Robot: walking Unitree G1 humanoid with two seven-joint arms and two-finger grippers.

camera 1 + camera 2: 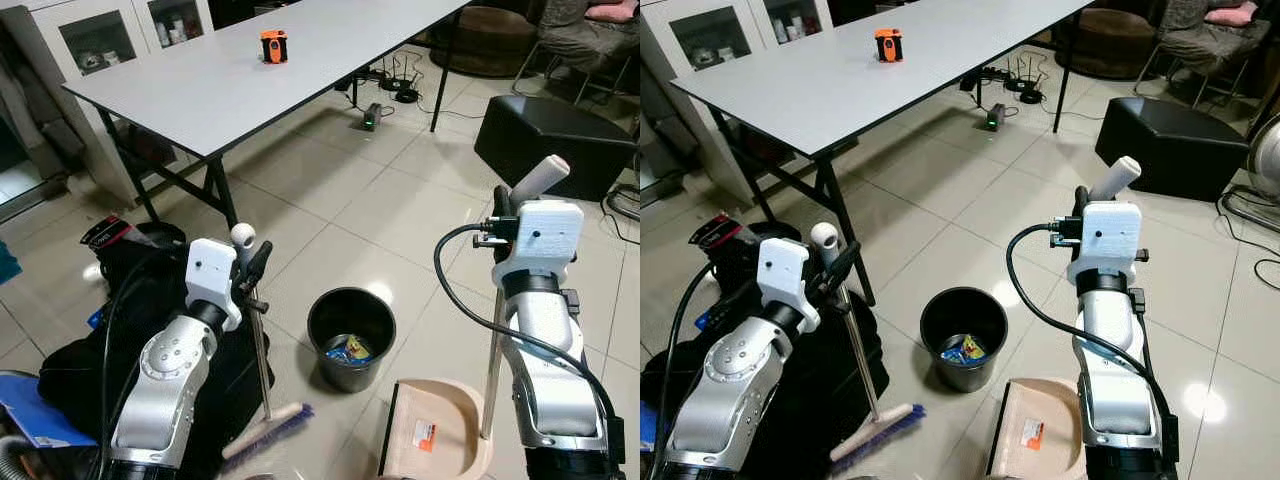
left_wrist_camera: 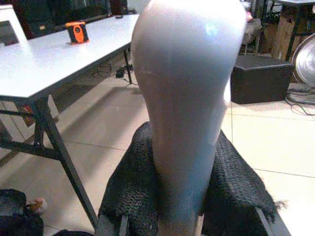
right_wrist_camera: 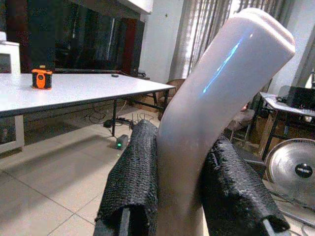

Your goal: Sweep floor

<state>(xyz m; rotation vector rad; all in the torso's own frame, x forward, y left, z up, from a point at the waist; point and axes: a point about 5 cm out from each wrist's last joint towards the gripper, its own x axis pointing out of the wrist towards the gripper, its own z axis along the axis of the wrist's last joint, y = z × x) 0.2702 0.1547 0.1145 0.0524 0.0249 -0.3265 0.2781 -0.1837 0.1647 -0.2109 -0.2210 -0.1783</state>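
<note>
Broom first: my left fingers are clamped on its pale rounded handle top, one black pad on each side of the grip. From there the thin metal shaft runs down, slightly tilted, to the brush head, whose purple bristles rest on the tiled floor just in front of me. I judge it light and stiff, a little top-heavy to steer from this high hold, and the glossy plastic grip looks slippery, so the textured pads need to stay square on it; a hold lower on the shaft would likely give more push at the bristles.

My right fingers are closed around the angled pale handle of the dustpan, with its upright rod dropping to the beige pan lying flat on the floor near my right side. It too seems light and rigid, easy to tip if I swing it.

Between the two tools, just beyond them, stands a black bin with a few colourful wrappers at the bottom. A black bag slumps beside my left arm. Farther off is a long grey surface carrying a small orange device, with a black ottoman well apart to the right.
</note>
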